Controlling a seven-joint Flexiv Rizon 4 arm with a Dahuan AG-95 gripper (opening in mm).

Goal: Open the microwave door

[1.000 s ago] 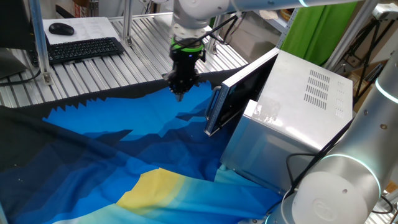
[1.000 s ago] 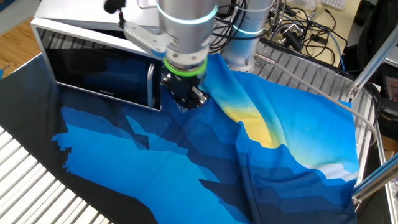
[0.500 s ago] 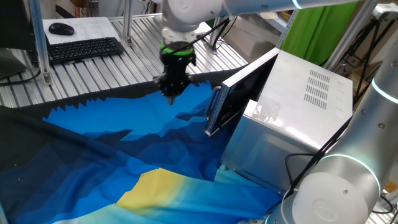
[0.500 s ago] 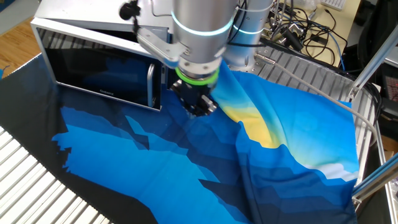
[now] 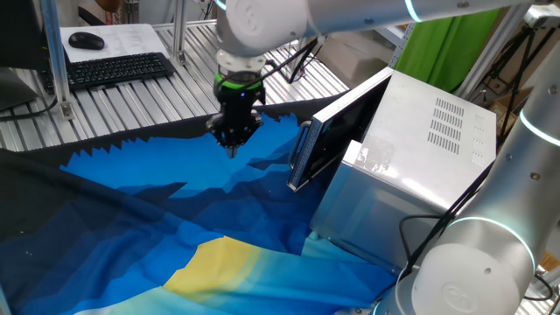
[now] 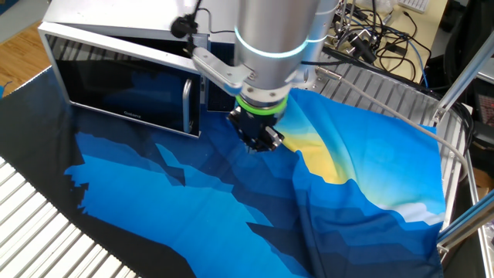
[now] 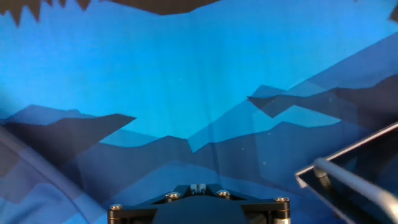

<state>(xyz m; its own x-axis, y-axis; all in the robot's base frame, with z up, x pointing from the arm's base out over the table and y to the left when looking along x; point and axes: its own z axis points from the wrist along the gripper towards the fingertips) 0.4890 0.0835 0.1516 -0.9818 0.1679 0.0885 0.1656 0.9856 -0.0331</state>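
Note:
The silver microwave [image 5: 429, 149] stands at the right of the table, its vented casing facing one fixed view. Its dark-glass door [image 5: 337, 131] stands partly swung out, with the slim silver bar handle [image 5: 304, 156] at its free edge. In the other fixed view the door [image 6: 123, 96] and handle [image 6: 187, 104] sit at the upper left. My gripper [image 5: 233, 149] hangs shut over the blue cloth, left of the handle and apart from it, holding nothing. The hand view shows my shut gripper [image 7: 198, 186] at the bottom edge and the door's corner and handle [image 7: 348, 180] at the lower right.
A blue, black and yellow patterned cloth [image 5: 175, 219] covers the table. A keyboard [image 5: 118, 68] and mouse [image 5: 86, 40] lie at the back left on the slatted metal top. Cables [image 6: 378, 38] lie behind the arm's base. A second arm's silver joint [image 5: 472, 271] sits beside the microwave.
My gripper has moved away from the door handle across the cloth, staying shut. The door stands at the same partly open angle.

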